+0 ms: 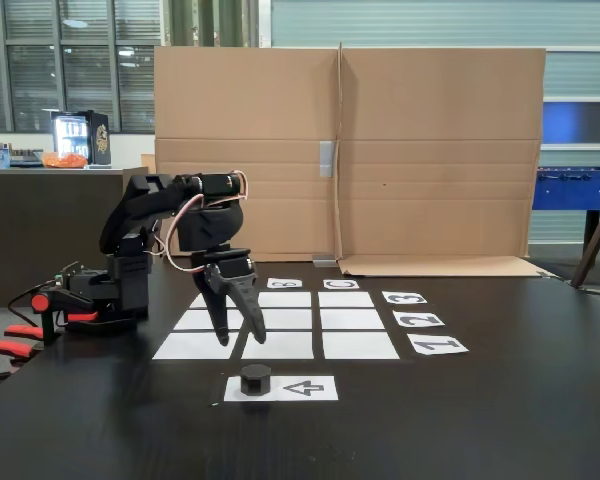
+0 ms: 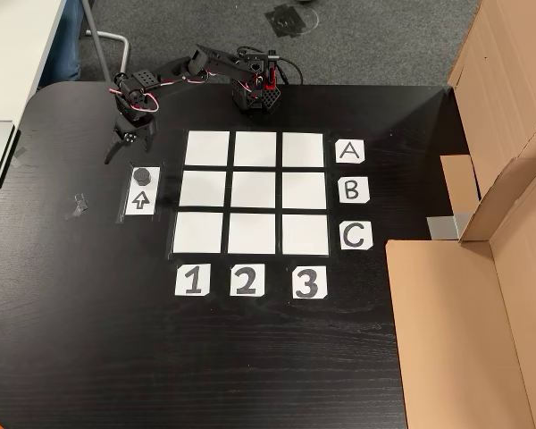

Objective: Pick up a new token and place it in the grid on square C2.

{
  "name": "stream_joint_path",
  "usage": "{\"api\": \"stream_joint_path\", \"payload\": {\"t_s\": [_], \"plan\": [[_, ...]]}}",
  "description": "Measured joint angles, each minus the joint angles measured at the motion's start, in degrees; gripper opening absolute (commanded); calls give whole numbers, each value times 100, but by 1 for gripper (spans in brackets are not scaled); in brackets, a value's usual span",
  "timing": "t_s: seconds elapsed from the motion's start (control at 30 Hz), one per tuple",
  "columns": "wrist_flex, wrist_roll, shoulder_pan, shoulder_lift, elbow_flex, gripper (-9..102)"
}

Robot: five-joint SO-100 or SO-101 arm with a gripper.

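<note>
The token is seen on the arrow strip, untouched. The hand is held open just above and behind; a skewed descent could knock it away.

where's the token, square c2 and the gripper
token (image 2: 142,174), fixed view from above, its top face
square C2 (image 2: 252,233), same view, middle of the sheet
gripper (image 1: 242,340), fixed view from the side, between its fingertips
</note>
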Motion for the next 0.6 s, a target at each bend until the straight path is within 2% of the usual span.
{"api": "stream_joint_path", "payload": {"t_s": [0.6], "plan": [[123, 255, -378, -642, -352, 53]]}}
